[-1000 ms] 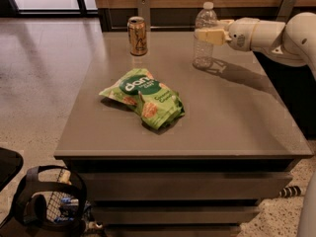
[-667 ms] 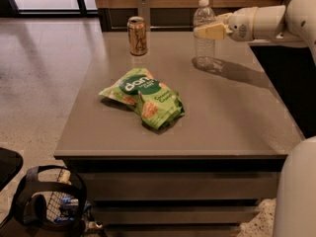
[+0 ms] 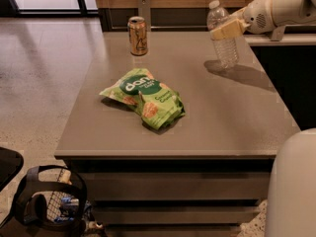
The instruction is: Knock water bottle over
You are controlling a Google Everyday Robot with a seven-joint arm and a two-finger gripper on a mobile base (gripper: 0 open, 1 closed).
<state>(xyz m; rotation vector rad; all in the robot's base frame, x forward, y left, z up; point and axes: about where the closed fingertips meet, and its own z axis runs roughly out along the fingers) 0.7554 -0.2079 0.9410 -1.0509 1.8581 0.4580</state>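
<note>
The gripper (image 3: 228,29) touches the upper part of the bottle (image 3: 227,51), which tilts left on the table (image 3: 197,127); the gripper is closed.

The gripper (image 3: 226,30) is seen at the upper right, above the far side of the counter (image 3: 197,127), and is tipped in pale yellow. The arm (image 3: 284,6) behind it is clad in smooth, rounded off-white shells, with a finely dotted round patch near the wrist. A rounded white body shell (image 3: 296,186) is seen at the lower right.

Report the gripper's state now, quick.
Gripper: at the back right of the table, against the upper part of the tilted water bottle; closed.
</note>
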